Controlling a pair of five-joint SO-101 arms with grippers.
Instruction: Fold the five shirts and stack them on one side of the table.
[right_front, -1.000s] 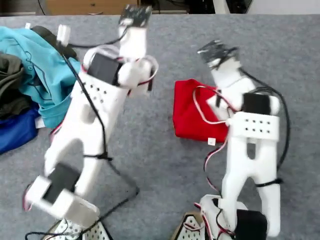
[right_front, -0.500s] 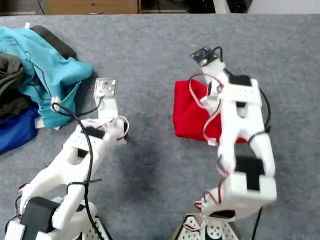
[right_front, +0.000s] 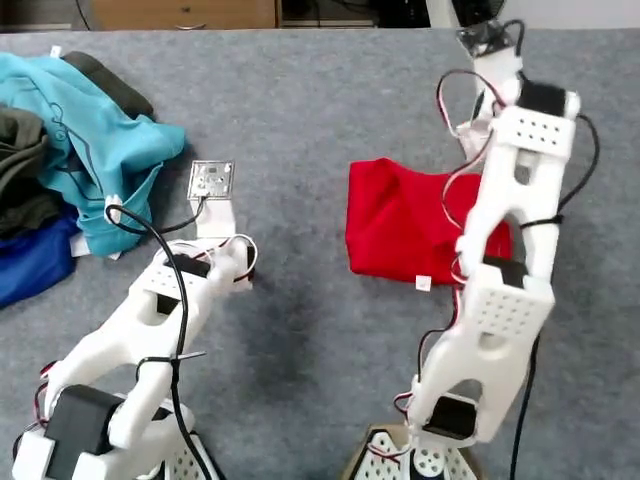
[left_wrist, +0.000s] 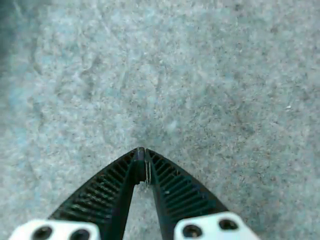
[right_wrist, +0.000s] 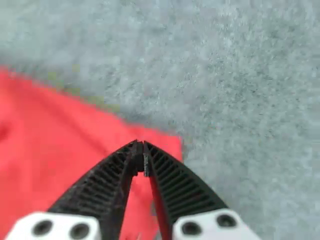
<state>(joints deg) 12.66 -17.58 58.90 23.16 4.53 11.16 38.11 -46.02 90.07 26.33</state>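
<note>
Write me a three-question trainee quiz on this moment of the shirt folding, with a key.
1. True or false: the red shirt lies folded on its own, apart from the pile of shirts at the table's far left in the high view.
2. Pick one: the left hand hangs over A) a teal shirt, B) bare grey table, C) a cardboard box.
3. Fill in: the right hand, with its tips over a corner of the red shirt, is ____ (open or shut).

Key: 1 true; 2 B; 3 shut.
</note>
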